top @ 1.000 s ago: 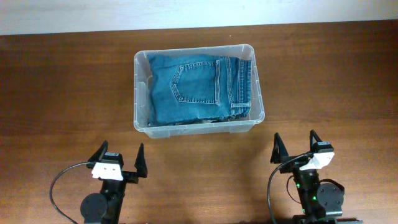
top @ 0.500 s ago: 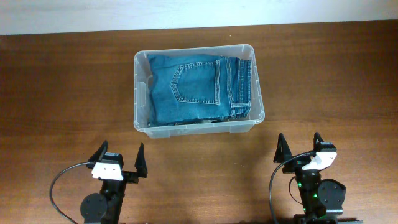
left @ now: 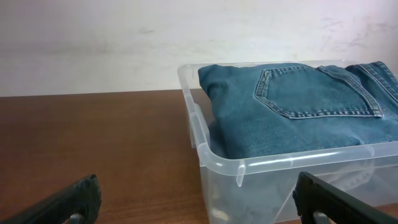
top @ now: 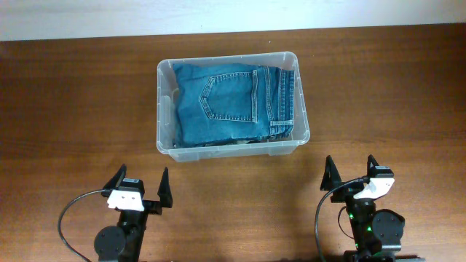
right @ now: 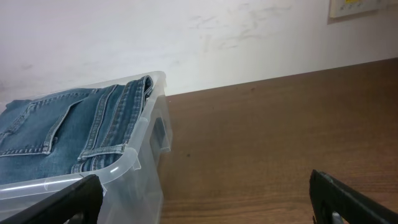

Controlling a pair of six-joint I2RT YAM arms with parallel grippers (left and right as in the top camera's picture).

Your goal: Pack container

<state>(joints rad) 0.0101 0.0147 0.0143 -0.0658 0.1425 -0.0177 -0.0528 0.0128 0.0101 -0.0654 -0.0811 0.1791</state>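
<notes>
beyond the left claw (top: 143,176) and right claw (top: 349,164) sits the container (top: 233,150).

The overhead camera looks straight down from high above the brown wooden table (top: 73,109), with the pale wall (top: 218,14) along its top edge and the left gripper (top: 143,173) and right gripper (top: 349,163) at its bottom edge. Each wrist camera sits low near the tabletop and faces that wall, its own dark fingertips (left: 68,202) in the lower corners. All three views share the clear plastic rectangular bin (top: 231,151) of folded blue denim jeans (top: 226,102): the left wrist sees its near left corner close up, the right wrist its right end.
</notes>
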